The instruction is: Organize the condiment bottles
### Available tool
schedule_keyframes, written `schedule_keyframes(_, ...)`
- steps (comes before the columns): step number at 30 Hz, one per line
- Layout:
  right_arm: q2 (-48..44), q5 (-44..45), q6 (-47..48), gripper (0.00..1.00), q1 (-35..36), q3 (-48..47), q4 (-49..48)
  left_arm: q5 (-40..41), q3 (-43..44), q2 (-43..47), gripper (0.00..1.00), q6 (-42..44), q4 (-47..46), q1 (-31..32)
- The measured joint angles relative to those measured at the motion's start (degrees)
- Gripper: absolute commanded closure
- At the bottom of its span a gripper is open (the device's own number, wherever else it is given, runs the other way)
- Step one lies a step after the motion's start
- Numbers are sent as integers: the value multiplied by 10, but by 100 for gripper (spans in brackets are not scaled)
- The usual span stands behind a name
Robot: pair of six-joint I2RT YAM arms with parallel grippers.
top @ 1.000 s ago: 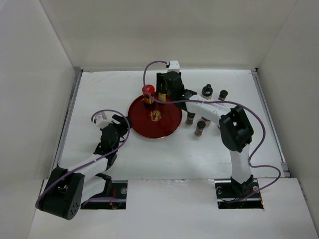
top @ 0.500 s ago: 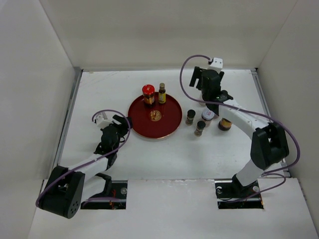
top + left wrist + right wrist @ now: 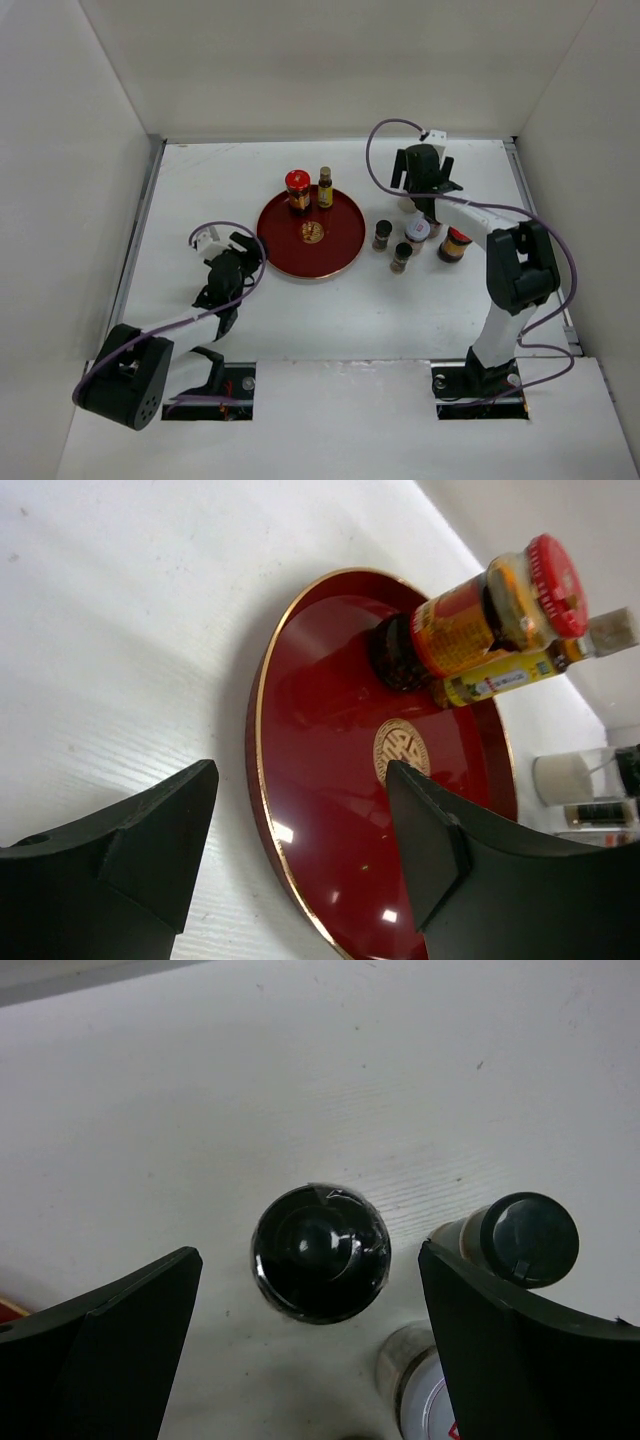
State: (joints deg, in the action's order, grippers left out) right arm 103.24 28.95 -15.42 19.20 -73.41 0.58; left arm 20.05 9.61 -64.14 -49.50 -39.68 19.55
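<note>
Though begun, far from finished

Counts only red-capped jar (image 3: 297, 190) and slim yellow-labelled bottle (image 3: 325, 187) upright on red tray (image 3: 340, 262); leaves other bottles (image 3: 401, 257) on table (image 3: 200, 180) beside it. Shows right gripper (image 3: 310, 1290) wide-jawed above black-capped bottle (image 3: 319, 1253), left gripper (image 3: 300, 820) half-spread, empty, by tray rim

you see a red-capped jar (image 3: 297, 190) and a slim yellow-labelled bottle (image 3: 325, 187) upright at the tray's (image 3: 335, 252) far edge; the other bottles (image 3: 401, 257) stand clustered on the table to its right.

right arm (image 3: 470, 215) swung off tray (image 3: 340, 252), fingers (image 3: 100, 1350) spread above black-capped bottle (image 3: 320, 1253)
</note>
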Motion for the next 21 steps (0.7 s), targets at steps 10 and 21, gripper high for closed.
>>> schedule_keyframes(10, 33, -53, -19, 34, -30, -16, 14, 17, 31, -16, 34, 2, 58, 48)
schedule_keyframes(21, 37, -69, -24, 48, -29, -26, 16, 29, 73, 17, 34, 15, 107, 23)
